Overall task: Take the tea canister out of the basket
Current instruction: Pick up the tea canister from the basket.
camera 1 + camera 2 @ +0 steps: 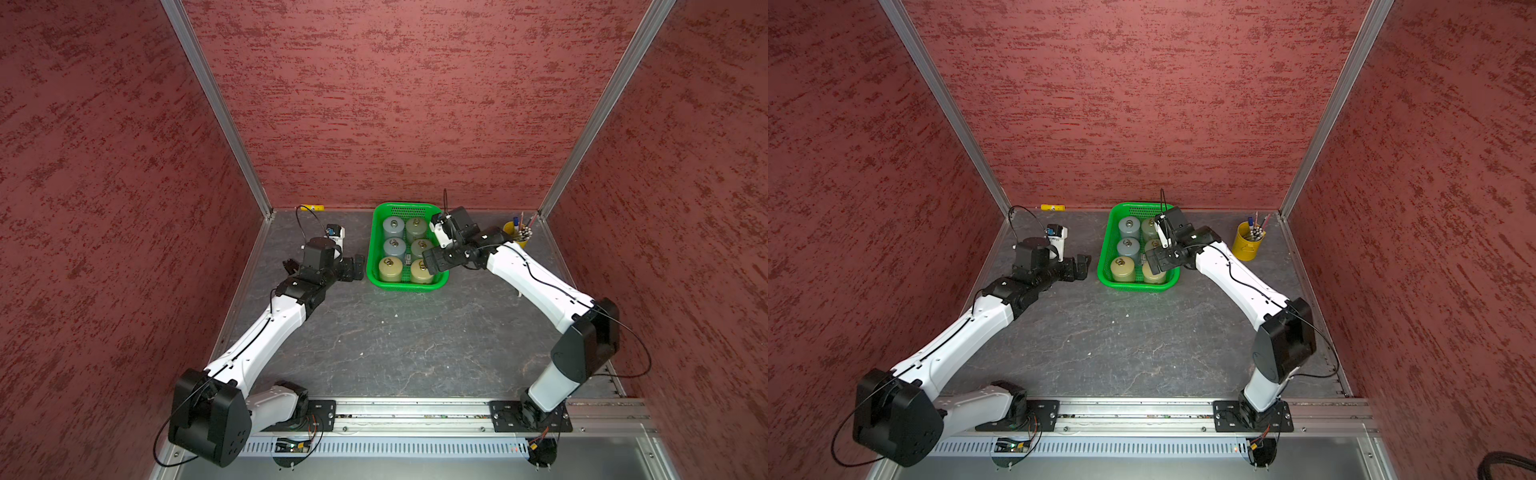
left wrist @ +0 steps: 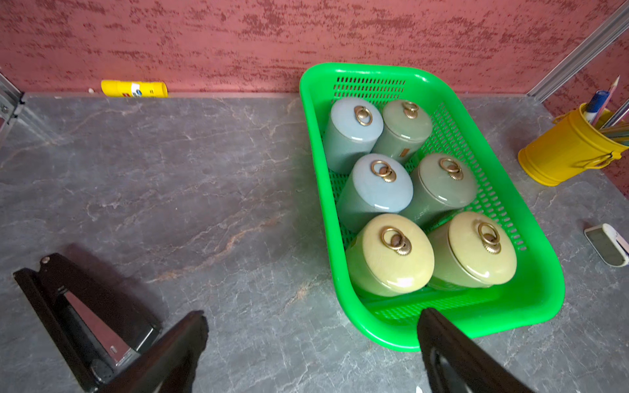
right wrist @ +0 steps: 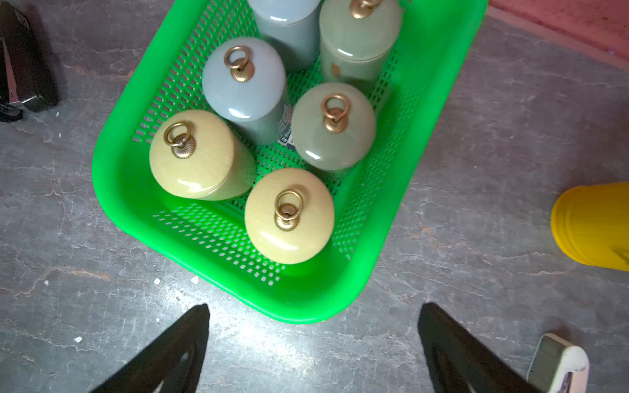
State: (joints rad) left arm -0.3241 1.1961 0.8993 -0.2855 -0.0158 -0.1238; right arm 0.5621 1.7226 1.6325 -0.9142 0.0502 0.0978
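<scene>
In a top view the basket (image 1: 405,286) stands far and centre, with six canisters upright inside in two rows, none out yet. Your right gripper (image 1: 434,261) hovers over the near right canister (image 1: 419,275).

From the left wrist, the left gripper (image 2: 313,313) is spread wide and empty, just left of the basket; keep it clear.

From the right wrist, your jaws gape wide and empty. That canister is a smooth glazed cylinder, likely slippery. Its domed yellow-green lid (image 3: 289,241) carries a brass ring (image 3: 288,203). Centre over it, drop below the lid, grip the body and lift straight, because its neighbours crowd it.
</scene>
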